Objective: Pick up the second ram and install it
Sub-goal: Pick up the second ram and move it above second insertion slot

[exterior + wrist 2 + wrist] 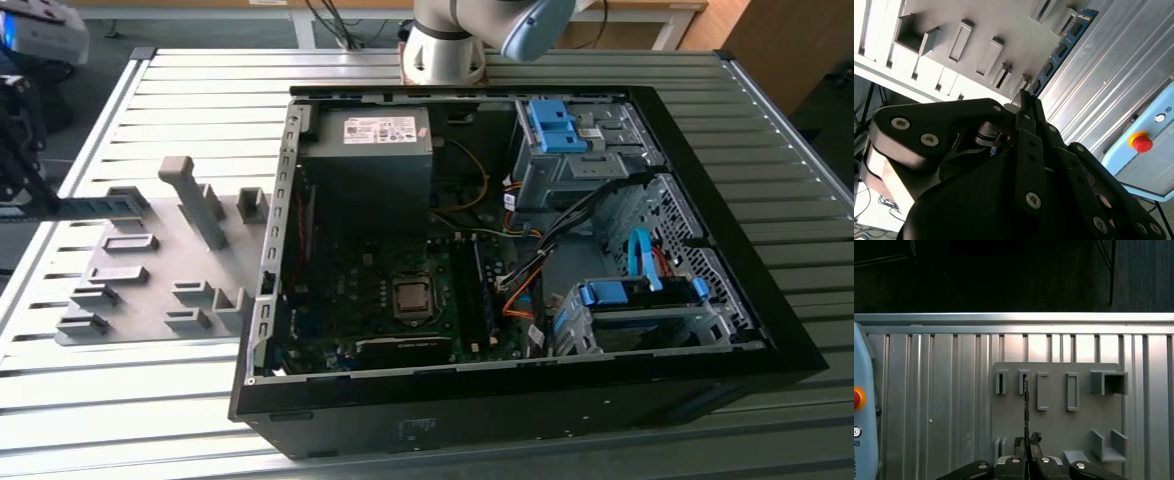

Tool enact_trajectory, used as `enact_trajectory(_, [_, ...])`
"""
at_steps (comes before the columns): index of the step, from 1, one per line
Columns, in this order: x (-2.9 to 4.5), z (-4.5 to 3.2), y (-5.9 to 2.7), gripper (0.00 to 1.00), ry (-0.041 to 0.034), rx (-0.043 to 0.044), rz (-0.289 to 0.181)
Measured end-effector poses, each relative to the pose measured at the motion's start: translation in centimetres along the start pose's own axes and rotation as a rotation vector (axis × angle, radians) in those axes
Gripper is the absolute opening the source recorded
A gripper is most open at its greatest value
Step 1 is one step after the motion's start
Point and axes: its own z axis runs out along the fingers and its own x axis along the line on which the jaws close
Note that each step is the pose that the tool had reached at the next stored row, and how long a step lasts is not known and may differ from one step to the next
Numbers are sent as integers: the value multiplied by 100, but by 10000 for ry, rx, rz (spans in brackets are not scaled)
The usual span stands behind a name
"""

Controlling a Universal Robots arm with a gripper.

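Blue second ram pinched by the end effector, seen over the grey slotted plate; plate laid on the bench

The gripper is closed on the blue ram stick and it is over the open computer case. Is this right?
Not quite. The gripper is closed on the blue ram stick, but over the grey holder plate, not the computer case. The first wrist view shows this.
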Motion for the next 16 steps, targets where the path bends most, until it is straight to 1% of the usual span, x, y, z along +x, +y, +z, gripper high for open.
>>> enact_trajectory(7, [6, -283, 8, 14, 2, 1, 1])
enact_trajectory(16, [12, -576, 17, 14, 12, 2, 5])
